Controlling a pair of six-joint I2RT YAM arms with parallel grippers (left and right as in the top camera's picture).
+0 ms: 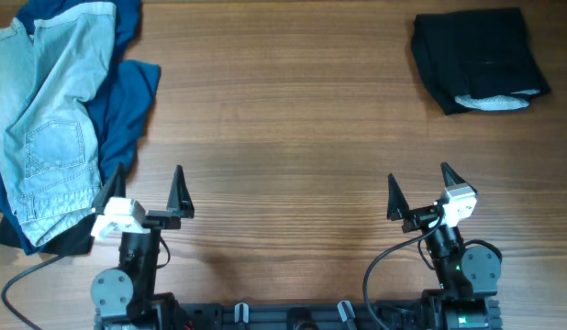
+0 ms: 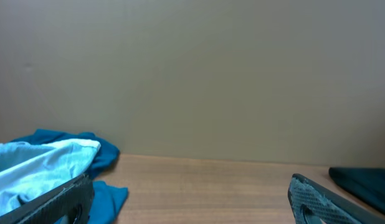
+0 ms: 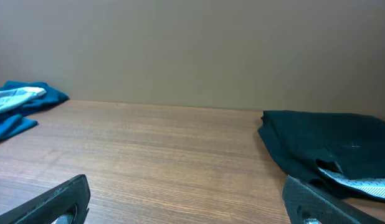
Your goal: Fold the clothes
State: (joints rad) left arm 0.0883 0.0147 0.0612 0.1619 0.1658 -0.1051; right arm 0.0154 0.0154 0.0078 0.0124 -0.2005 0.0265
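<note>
presently between folds: black garment [image 1: 476, 60] lies folded, upper right; left gripper [image 1: 148, 174] and right gripper [image 1: 418, 174] gape wide, empty; next, probably grasp the denim garment [image 1: 50, 110], upper left.

My table [image 1: 293, 119]: wood-grain top, grain running left to right. Far-left corner has a crumpled dark blue garment [image 1: 127, 101] directly on the wood. A light-blue denim garment [image 1: 50, 110] is heaped over it, pocket side up, and runs out of the overhead view on the left. Far-right corner has a folded black garment [image 1: 481, 55] flat on the wood, with a pale grey strip [image 1: 493, 103] showing at its near edge. The two piles sit well apart.
</note>
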